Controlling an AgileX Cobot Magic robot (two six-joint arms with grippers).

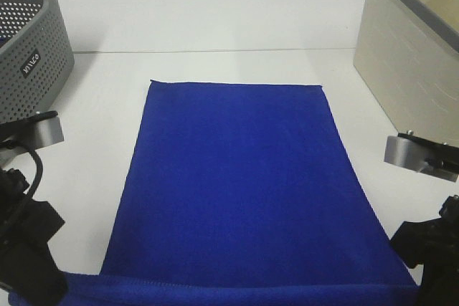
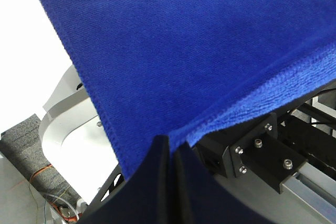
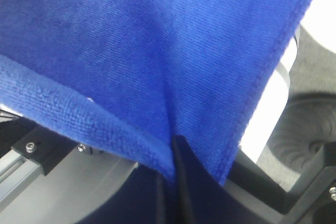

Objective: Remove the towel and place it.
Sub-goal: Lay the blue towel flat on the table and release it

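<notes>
Overhead view: a royal-blue towel point(image 1: 237, 184) lies spread on a white table point(image 1: 93, 105), centre of the scene, its long side running away from the robot. The far edge sits between a grey perforated basket point(image 1: 32, 41) at far left and a beige bin point(image 1: 412, 48) at far right, touching neither. The near edge is raised off the table, strung between the two arms.

Left wrist view: the left gripper point(image 2: 170, 148) has its jaws closed, pinching the towel's hem at the near-left corner. Right wrist view: the right gripper point(image 3: 173, 148) is likewise clamped on the near-right corner (a tiny pale speck shows by the hem, too small to identify).

Risks, as a judgement:
- Each grip catches only a thin strip of hem at the fingertips. If the arms spread apart or rise unevenly, a corner could slip free.
- Most of the cloth rests on the table, so drag during the lift may tug it out of a pinch.
- The loose far end could brush the basket or bin, esp. if it swings.
- The middle may sag and bunch when the towel is set down.
</notes>
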